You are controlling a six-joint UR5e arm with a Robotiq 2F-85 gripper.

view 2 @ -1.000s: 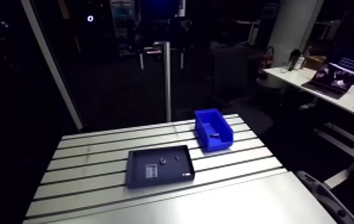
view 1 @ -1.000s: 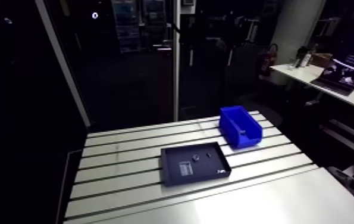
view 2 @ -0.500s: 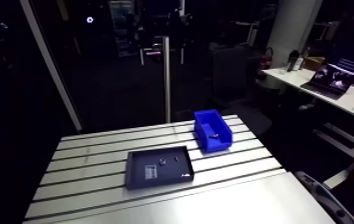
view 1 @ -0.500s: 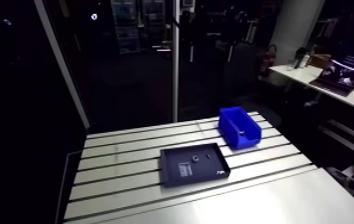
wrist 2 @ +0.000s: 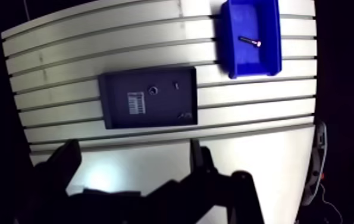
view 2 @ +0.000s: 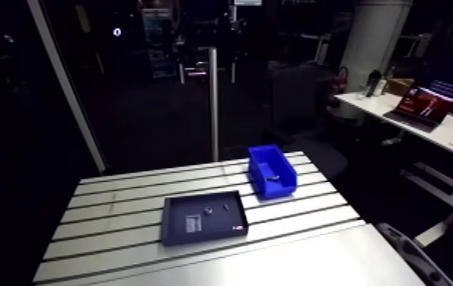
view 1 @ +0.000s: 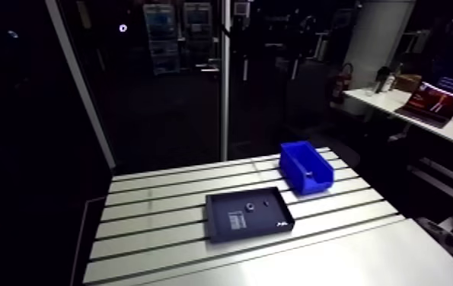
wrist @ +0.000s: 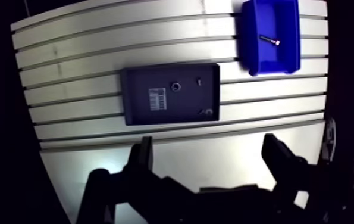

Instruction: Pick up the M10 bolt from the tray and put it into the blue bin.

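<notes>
M10 bolt [wrist: 270, 40] in bin [wrist: 267, 59] — beyond gripper [wrist: 208, 144]

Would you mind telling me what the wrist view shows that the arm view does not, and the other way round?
Only the wrist view shows the gripper, fingers apart and empty, and a bolt plainly lying in the blue bin. Only the arm view shows the fire extinguisher in the background. Both show the black tray beside the bin on the slotted table.
</notes>
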